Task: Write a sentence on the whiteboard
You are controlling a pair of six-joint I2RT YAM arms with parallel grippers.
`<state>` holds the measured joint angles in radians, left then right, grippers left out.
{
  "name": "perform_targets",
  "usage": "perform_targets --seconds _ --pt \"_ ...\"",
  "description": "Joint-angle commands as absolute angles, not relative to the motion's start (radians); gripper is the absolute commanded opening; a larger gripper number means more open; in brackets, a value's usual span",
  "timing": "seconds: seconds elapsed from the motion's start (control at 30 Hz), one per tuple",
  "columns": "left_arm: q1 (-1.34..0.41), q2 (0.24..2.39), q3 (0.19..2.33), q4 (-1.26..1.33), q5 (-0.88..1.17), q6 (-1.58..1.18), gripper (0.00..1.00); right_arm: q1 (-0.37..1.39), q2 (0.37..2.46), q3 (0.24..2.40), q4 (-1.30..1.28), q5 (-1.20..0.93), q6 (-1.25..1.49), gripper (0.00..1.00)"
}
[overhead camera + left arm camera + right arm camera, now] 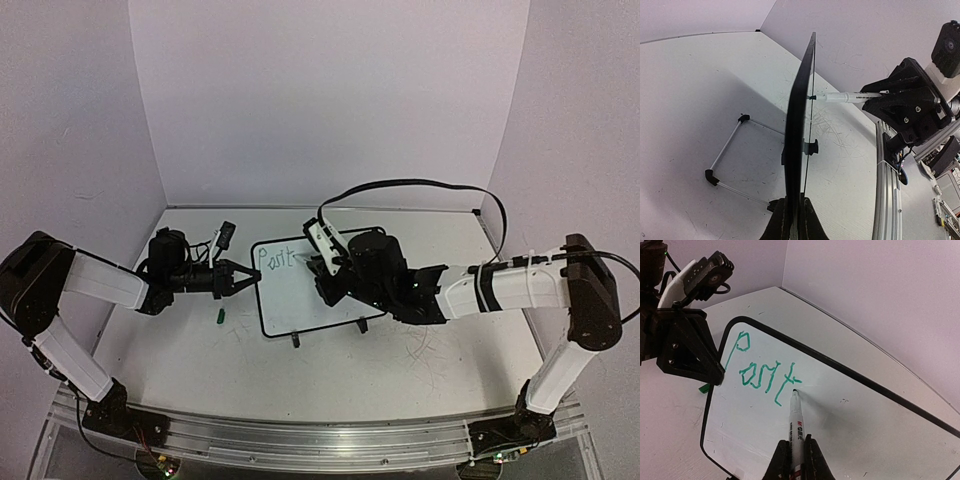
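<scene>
Table [420, 360]: white, marked with faint grey scribbles
Whiteboard [300, 310]: mid-table, nearer the far edge; propped at a tilt on its wire stand [726, 148]
Left gripper [247, 279]: jaws pinched tight on the board's left rim, bracing it
Right gripper [792, 459]: clamped on the marker [796, 422]; tip touching the board just right of the last letter
Sentence [762, 372]: green, only about "Posit" written; most of the line is yet to come
Cap [219, 317]: green, lying on the table just left of the board
Risk: pressing too hard could push the tilted board back or twist it in the left grip, skewing the strokes; a slipping marker would thin the line
Containers: none in view
</scene>
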<state>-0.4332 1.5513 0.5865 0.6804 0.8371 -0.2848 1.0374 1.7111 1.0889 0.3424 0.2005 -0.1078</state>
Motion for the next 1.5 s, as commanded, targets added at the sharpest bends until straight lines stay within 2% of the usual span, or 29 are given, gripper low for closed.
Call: perform_targets --seconds 0.0,1.1,1.37,1.47 --pt "-0.434 1.511 0.594 0.732 0.843 -0.249 0.00 1.034 1.707 1.108 0.329 0.225 -0.097 0.00" --pt "-0.434 1.511 0.591 0.729 0.836 -0.248 0.00 1.035 1.682 1.090 0.304 0.188 -0.063 0.00" --pt "-0.434 1.513 0.589 0.728 0.832 -0.245 0.00 1.035 1.533 1.025 0.339 0.136 -0.072 0.00" --pt "-0.434 1.513 0.589 0.727 0.830 -0.244 0.00 1.028 1.539 1.012 0.339 0.160 -0.087 0.00"
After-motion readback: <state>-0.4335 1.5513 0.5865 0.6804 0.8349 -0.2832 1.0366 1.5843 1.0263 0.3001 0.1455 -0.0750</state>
